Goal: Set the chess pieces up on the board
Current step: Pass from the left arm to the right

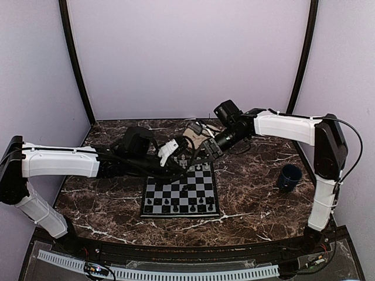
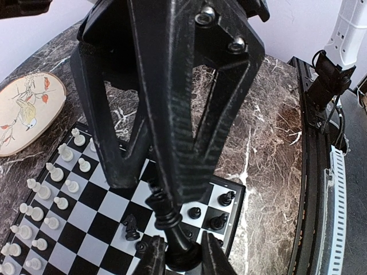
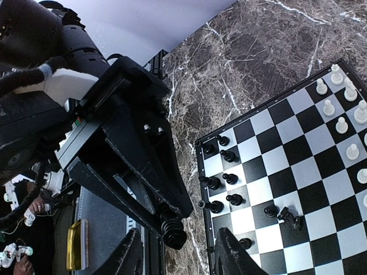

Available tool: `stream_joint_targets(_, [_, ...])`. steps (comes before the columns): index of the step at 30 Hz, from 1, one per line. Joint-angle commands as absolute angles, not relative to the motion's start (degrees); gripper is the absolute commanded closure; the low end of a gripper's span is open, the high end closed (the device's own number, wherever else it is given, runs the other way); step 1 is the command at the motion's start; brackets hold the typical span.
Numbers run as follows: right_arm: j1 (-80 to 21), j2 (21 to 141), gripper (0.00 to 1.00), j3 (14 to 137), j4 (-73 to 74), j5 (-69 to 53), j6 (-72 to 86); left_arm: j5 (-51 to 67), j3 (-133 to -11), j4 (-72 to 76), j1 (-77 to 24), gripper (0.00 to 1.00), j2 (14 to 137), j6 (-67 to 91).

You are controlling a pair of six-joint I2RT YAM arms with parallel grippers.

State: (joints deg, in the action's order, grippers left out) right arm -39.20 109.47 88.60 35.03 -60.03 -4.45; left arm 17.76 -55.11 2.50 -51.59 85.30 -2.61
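The checkered board [image 1: 153,186] lies mid-table. White pieces [image 2: 57,189] fill its far rows, also in the right wrist view [image 3: 344,109]. Black pieces [image 2: 218,220] stand along the near rows, also in the right wrist view [image 3: 221,172]. My left gripper [image 2: 182,258] is shut on the base of a tall black piece [image 2: 172,229] and holds it above the board. My right gripper [image 3: 179,255] is open, its fingers either side of that piece's top [image 3: 173,232]. In the top view both grippers meet over the board's far edge: the left [image 1: 186,161] and the right [image 1: 202,153].
A round beige plate with a bird picture [image 2: 28,109] lies beyond the board. A dark blue mug [image 1: 289,177] stands on the marble table at the right. A black knight [image 3: 289,217] sits apart from the rows, toward the board's middle.
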Motion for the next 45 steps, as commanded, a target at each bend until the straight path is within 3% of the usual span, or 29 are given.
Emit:
stream_joint_targets(1, [-40.2, 111.1, 0.58, 90.0, 36.9, -61.6, -6.3, 17.7, -55.2, 2.8, -51.4, 0.92, 83.4, -3.3])
stream_joint_targets(14, [-41.9, 111.8, 0.7, 89.8, 36.3, -63.5, -6.0, 18.0, -55.6, 2.2, -51.5, 0.92, 84.2, -2.8])
stream_joint_targets(28, [-42.5, 112.1, 0.95, 90.4, 36.2, -64.2, -6.1, 17.1, -55.8, 1.4, -51.5, 0.89, 84.7, -2.6])
stream_joint_targets(34, [-42.3, 109.8, 1.0, 93.1, 40.2, -57.4, -10.9, 14.7, -56.7, 0.2, -51.3, 0.65, 80.4, -0.4])
stream_joint_targets(37, [-42.3, 107.8, 1.0, 93.9, 41.2, -52.8, -13.0, 9.3, -57.5, -0.5, -51.2, 0.42, 76.7, 0.2])
stream_joint_targets(38, [-42.3, 107.4, 1.0, 94.3, 41.7, -51.6, -13.7, 7.4, -57.8, -0.9, -50.9, 0.17, 75.6, 0.4])
stream_joint_targets(39, [-42.3, 107.0, 1.0, 94.8, 42.4, -50.5, -14.3, 5.6, -58.1, -1.4, -50.5, 0.03, 74.9, 0.5])
stream_joint_targets(45, [-42.6, 105.2, 1.0, 96.7, 44.8, -43.7, -18.2, -2.9, -60.6, -5.0, -44.7, 0.01, 73.9, 1.6])
